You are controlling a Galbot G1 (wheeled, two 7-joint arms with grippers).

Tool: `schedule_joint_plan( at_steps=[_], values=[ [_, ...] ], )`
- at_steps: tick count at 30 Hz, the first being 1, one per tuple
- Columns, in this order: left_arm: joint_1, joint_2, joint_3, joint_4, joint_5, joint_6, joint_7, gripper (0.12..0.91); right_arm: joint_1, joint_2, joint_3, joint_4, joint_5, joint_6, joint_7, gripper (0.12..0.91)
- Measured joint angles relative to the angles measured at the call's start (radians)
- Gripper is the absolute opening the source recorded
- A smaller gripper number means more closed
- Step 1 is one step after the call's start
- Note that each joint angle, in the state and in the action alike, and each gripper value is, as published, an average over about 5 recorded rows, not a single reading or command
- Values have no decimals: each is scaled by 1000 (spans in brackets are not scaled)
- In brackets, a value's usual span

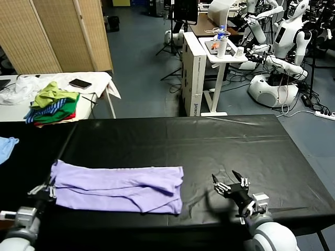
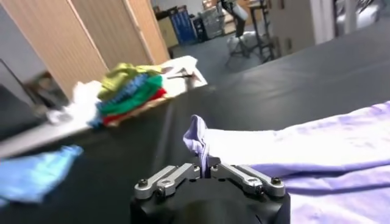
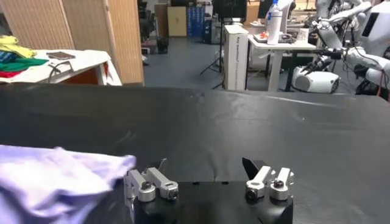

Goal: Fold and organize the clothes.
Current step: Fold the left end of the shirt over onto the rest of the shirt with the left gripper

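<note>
You're looking at a pale lavender short-sleeved cotton T-shirt (image 1: 118, 188), folded into a long band lying flat across the near part of the black-covered table (image 1: 209, 141). Your left gripper (image 1: 44, 190) sits right at the shirt's left end, at the table's near left corner. In the left wrist view its fingers (image 2: 177, 175) are pressed together, and a puckered fold of lavender cloth (image 2: 198, 139) stands up just beyond the tips, so you have the left gripper (image 2: 205, 172) pinching the shirt's edge. From there the shirt (image 2: 304, 152) runs away to that pincer's right, across the black surface.

Your right gripper (image 1: 231, 187) hovers low over bare black cloth, spread wide, holding nothing. The shirt's right end lies just off to its left, near but apart, with a strip of table between them. The right wrist view confirms it: the right gripper (image 3: 207, 182) has its fingers (image 3: 152, 182) splayed well apart, and the rumpled lavender end (image 3: 55, 179) lies beside the left finger, not between the two.

Well beyond your left pincer, on a separate white table (image 1: 99, 78), a pile of green, yellow and striped garments (image 1: 52, 103) sits next to a dark phone (image 1: 80, 83). A light blue garment (image 1: 6, 147) pokes in at the black table's left edge, farther back than the left pincer.
</note>
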Motion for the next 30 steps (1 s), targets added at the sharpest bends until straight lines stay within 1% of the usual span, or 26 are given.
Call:
schedule_joint_plan(
  at_steps=[3,6,9,13,15,17,22,30],
  values=[
    [5,-16,19,-29,-39,30,-10,192,-13,3,6,8,-5,7,-1,907],
    [0,-39,49,-71,-120,76,-34,192,-29,6,16,14,-9,11,-2,907],
    [-11,-64,86,-124,-228,119,-68,192,-46,11,26,18,-13,14,-2,907],
    [-34,-98,146,-204,-414,170,-118,192,-61,19,36,23,-19,16,-3,907],
    [-48,-112,179,-241,-497,185,-134,192,-67,24,39,24,-24,18,-3,907],
    [-62,-126,211,-269,-552,193,-143,192,-73,28,42,25,-28,19,-3,907],
    [-88,-158,295,-290,-600,201,-149,192,-87,38,49,26,-41,22,-3,907],
    [-126,-203,431,-272,-608,202,-145,192,-96,50,56,29,-53,24,-3,907]
  ],
)
